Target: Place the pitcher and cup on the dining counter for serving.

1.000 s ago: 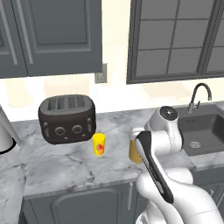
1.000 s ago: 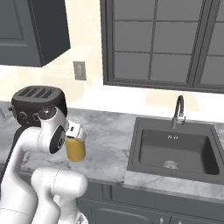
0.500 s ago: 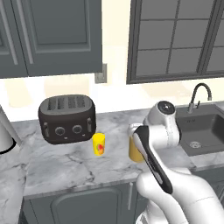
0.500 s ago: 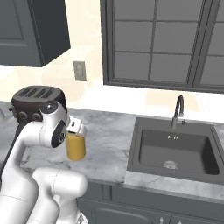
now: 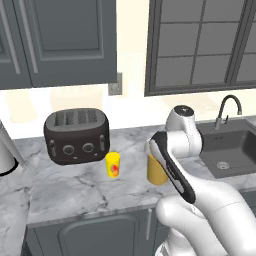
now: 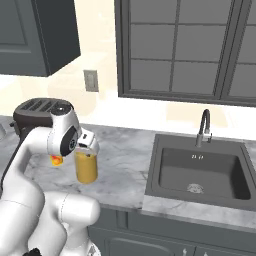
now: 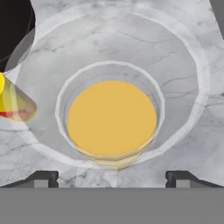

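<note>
Two-finger gripper [image 7: 112, 177] has risen higher over tall clear pitcher with orange fill [image 7: 112, 119], jaws wide, straddling rim for top grasp. Pitcher upright near front edge of grey-veined marble counter [image 5: 70, 187]; small yellow cup [image 5: 113, 165] just beside, by black toaster [image 5: 76, 135].

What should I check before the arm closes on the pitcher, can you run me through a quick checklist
1. Jaws open: ok. The gripper shows its fingertips spread wide.
2. Centred over the pitcher: ok. The hand view looks straight down into its mouth, between the tips.
3. Pitcher upright: ok in both base views, standing on the marble counter.
4. Clearance from the cup: ok. It stands apart, to the pitcher's left.
5. Clearance from the toaster: ok, further back and left.
6. Tips low enough to straddle the wall: cannot tell; the arm hides the rim.
</note>
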You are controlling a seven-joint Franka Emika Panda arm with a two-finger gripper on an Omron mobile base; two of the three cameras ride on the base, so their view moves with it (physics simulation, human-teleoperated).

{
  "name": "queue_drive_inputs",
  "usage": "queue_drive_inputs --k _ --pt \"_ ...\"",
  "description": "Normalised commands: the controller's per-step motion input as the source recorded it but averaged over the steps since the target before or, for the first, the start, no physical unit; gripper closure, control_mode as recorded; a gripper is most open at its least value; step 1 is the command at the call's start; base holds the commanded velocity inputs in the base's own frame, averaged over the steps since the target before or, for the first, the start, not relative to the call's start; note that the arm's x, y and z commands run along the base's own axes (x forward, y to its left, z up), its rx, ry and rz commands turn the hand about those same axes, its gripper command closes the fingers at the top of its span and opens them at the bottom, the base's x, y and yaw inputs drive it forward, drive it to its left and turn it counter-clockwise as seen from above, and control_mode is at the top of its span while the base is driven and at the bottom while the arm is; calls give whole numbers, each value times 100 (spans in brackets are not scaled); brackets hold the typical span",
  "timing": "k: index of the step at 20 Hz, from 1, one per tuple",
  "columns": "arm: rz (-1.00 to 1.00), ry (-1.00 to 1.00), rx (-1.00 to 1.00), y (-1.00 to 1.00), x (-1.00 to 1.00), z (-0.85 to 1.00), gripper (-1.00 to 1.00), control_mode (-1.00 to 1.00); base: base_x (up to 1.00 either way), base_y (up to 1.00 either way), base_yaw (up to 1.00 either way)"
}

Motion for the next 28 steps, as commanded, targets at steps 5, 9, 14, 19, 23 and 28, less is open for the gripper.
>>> queue_drive_inputs --k 5,9,14,19,23,28 --pt "0 0 0 0 3 -6 100 -100 0 0 0" --pt "0 0 0 0 0 0 100 -100 0 0 0" --pt "0 -2 0 0 0 0 100 -100 0 0 0" --pt "0 -12 -1 0 -11 5 100 -100 0 0 0" --pt "0 -23 -8 3 -49 49 100 -100 0 0 0" --pt "0 -22 -10 3 -58 85 100 -100 0 0 0"
